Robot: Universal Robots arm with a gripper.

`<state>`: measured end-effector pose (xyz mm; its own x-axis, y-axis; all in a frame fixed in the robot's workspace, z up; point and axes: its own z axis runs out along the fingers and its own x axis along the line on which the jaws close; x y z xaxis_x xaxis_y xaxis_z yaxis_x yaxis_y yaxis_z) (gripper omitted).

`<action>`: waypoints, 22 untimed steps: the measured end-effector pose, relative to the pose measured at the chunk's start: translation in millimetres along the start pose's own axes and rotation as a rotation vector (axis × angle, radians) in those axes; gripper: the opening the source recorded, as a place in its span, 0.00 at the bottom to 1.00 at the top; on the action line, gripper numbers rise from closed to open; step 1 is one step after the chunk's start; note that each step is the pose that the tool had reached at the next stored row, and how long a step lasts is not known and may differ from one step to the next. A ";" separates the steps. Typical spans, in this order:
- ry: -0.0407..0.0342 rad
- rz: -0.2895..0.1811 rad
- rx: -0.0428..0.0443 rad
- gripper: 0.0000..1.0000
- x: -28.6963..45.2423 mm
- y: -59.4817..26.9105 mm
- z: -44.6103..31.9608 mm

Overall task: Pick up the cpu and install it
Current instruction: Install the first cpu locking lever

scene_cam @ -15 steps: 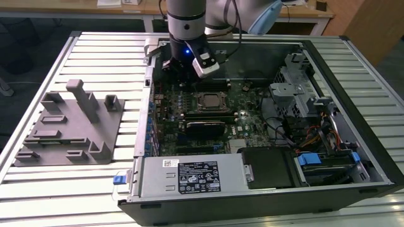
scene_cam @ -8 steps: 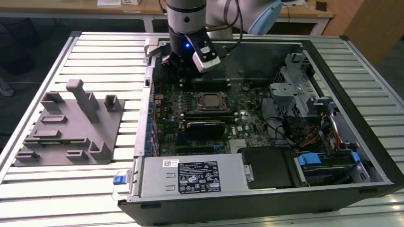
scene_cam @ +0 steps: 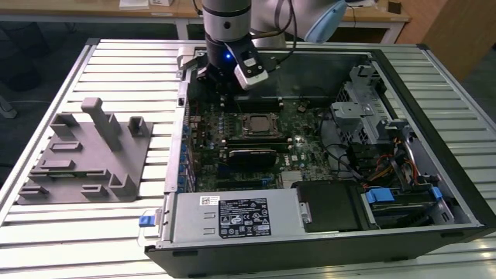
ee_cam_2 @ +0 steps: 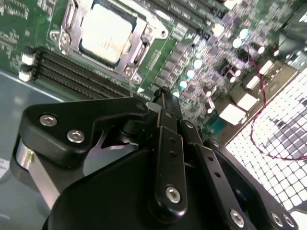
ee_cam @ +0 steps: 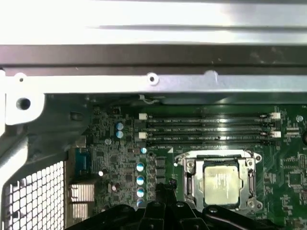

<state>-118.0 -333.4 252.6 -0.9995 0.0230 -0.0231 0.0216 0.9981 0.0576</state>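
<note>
Silver slatted table (scene_cam: 116, 64) holds open PC case (scene_cam: 310, 247), cpu (ee_cam: 221, 184) in socket (ee_cam: 190, 178), pincer (ee_cam_2: 163, 97) clenched empty nr it, wood desks (scene_cam: 166, 11) behind.

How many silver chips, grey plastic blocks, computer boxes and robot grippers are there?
cpu: 1
grey fixture block: 1
computer case: 1
gripper: 1
Total: 4
</note>
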 end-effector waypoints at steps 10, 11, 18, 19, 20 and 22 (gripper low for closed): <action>0.0044 0.001 -0.1069 0.11 2.5 -0.3 0.4; 0.0048 0.001 -0.1143 0.11 2.5 -0.3 0.4; 0.0062 0.001 -0.1355 0.11 -0.2 -0.1 0.7; 0.0063 0.001 -0.1354 0.11 -2.3 0.0 0.7; 0.0062 0.001 -0.1355 0.11 -4.9 0.1 0.8; 0.0062 0.001 -0.1355 0.11 -11.8 0.3 1.0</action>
<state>-106.2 -333.2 251.9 -0.9996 0.0233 -0.0168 0.0196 0.9812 0.1920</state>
